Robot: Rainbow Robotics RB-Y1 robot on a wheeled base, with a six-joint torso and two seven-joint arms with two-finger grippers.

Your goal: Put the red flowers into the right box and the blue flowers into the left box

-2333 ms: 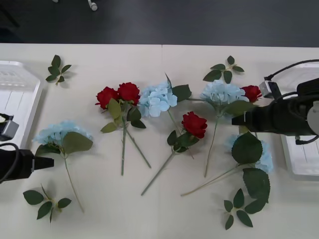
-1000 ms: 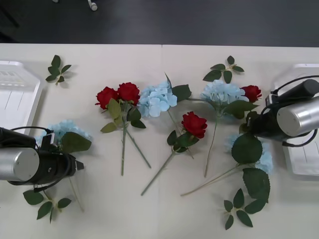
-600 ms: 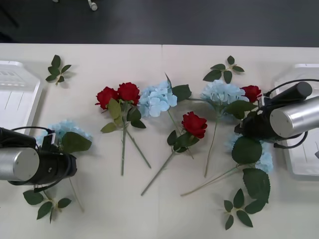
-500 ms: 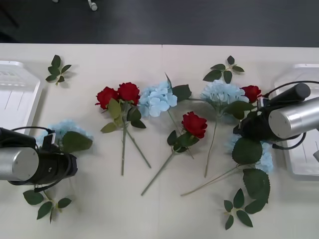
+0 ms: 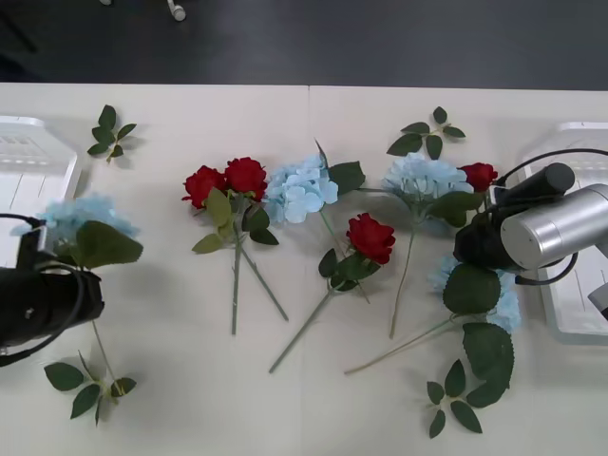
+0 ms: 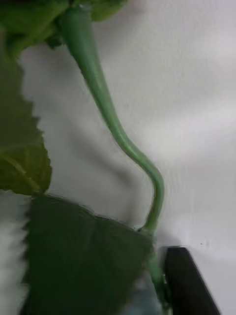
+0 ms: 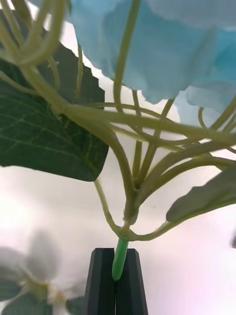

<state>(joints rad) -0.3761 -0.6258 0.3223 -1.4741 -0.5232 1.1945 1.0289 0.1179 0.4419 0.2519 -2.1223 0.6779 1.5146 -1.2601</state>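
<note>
Since a moment ago our left gripper (image 7: 116,275) has pulled back toward the left edge of the table (image 5: 313,399) and taken the blue hydrangea (image 5: 71,217) with it: the bloom that lay on the table beside a leaf sprig (image 5: 90,385) now rides higher and further left, close to the left box (image 5: 57,157). In the left wrist view the black fingers (image 7: 101,283) are pressed together on the green stem tip, with the branching stalks and pale blue petals (image 7: 162,44) fanning out beyond them, so we judge the grasp secure and the first blue flower on its way to its tray; what remains for it is to carry it over the rim and let go. Our right gripper (image 5: 467,249) has edged down among the leaves by the right-hand flowers. It sits just beside the red rose (image 5: 479,176) at the far right and over the large leaf (image 5: 470,287) of another blue hydrangea (image 5: 503,306). In the right wrist view one black finger (image 6: 189,280) lies next to a curved green stem (image 6: 113,123), touching or nearly so, but the fingers are still apart, and we cannot tell whether they are closing on it. The right box (image 5: 570,328) waits close behind that arm. Further out, the two red roses (image 5: 226,179), the middle hydrangea (image 5: 299,188) and the central rose (image 5: 370,237) lie untouched.
</note>
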